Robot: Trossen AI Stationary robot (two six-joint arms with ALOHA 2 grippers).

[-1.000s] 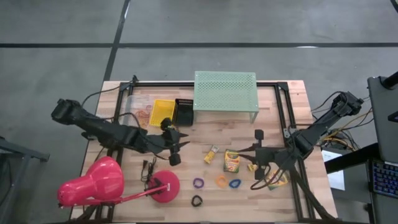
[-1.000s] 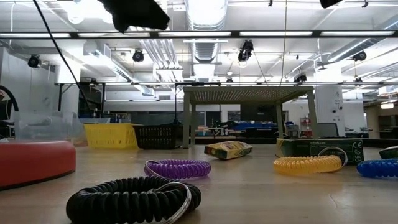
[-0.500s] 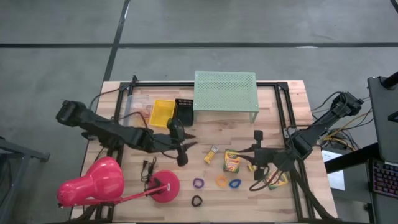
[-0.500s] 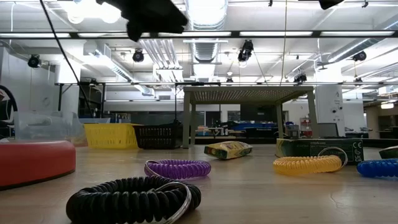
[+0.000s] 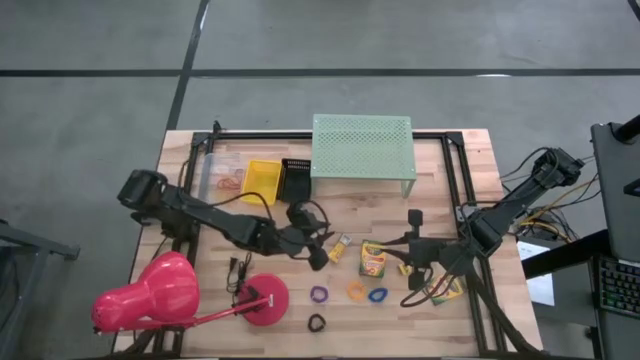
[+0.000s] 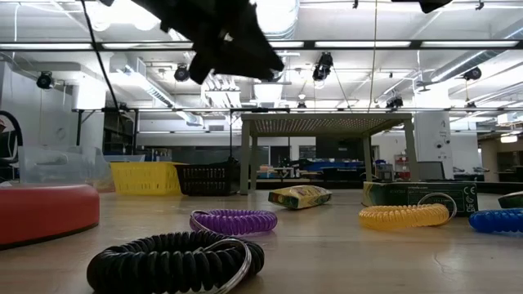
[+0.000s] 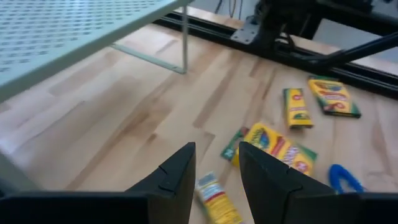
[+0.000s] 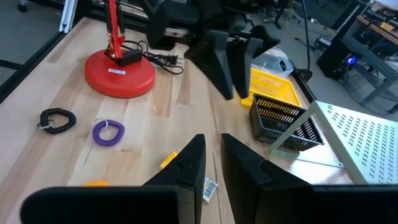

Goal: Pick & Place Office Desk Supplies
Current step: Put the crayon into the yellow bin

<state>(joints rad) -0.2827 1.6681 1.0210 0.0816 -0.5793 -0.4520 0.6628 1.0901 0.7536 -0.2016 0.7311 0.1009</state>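
Crayon boxes lie flat mid-table: a small one (image 5: 340,248), a larger one (image 5: 373,259), and others further right (image 5: 446,290). Purple (image 5: 319,295), orange (image 5: 355,291), blue (image 5: 378,295) and black (image 5: 316,322) ring loops lie near the front edge. Tan rubber bands (image 5: 228,181) lie at the far left. My left gripper (image 5: 320,247) hangs open above the table just left of the small box, which shows past its fingers (image 7: 214,200). My right gripper (image 5: 398,252) hovers over the boxes, its fingers a narrow gap apart (image 8: 213,155), holding nothing.
A mint-green perforated shelf (image 5: 363,146) stands at the back. A yellow bin (image 5: 263,180) and a black bin (image 5: 296,180) sit to its left. A pink desk lamp (image 5: 160,295) with a round base (image 5: 266,300) fills the near left corner.
My left gripper has travelled toward the table's right edge and slightly nearer, sinking and rolling as it went, and now hangs beside the small crayon box. Its fingers keep the same gap. Nothing on the table has moved.
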